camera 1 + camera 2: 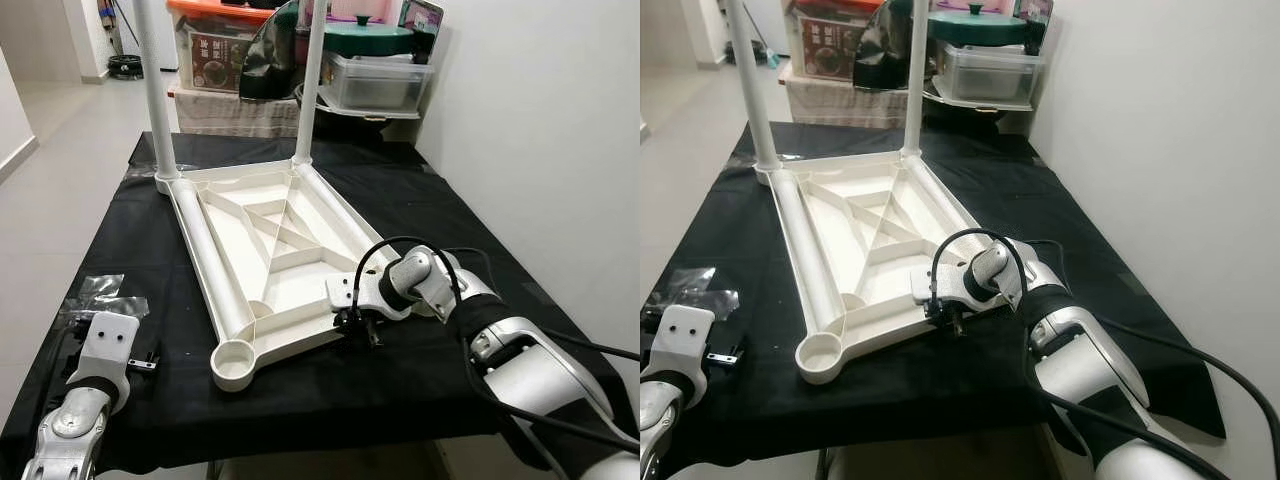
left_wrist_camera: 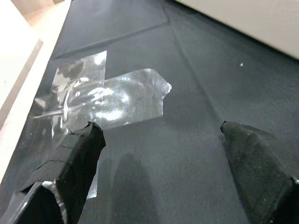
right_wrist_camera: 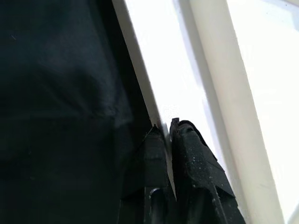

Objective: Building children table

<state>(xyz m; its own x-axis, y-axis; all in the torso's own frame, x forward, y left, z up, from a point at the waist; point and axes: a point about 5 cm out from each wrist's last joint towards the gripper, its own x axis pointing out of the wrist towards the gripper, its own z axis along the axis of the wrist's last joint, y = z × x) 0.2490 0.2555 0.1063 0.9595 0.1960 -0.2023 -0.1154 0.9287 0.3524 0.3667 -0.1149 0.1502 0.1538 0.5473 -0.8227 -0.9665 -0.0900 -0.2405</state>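
I have the right gripper (image 1: 362, 325) pinched, as best I can tell, on the near rim of the upturned tabletop (image 1: 262, 258) at centre frame. Its long axis runs toward the upper left. The left gripper (image 2: 163, 154), spread wide and empty, hovers over the black cloth (image 1: 420, 200) at lower left, farther off.

The white plastic children's tabletop (image 1: 262, 262) lies upside down on the black-clothed bench (image 1: 420, 205), its ribbed underside facing up. Raised ribs run across it in diagonal and crosswise lines, splitting the inside into shallow triangular and four-sided compartments, with a rounded channel along its left side. It sits slantwise, reaching from near the bench's far edge towards the near edge. Two white round plastic legs stand upright in the far corner sockets, the left leg (image 1: 155, 90) and the right leg (image 1: 312, 80), both running up out of sight. The near left corner socket (image 1: 235, 361) is an open round cup with no leg in it.
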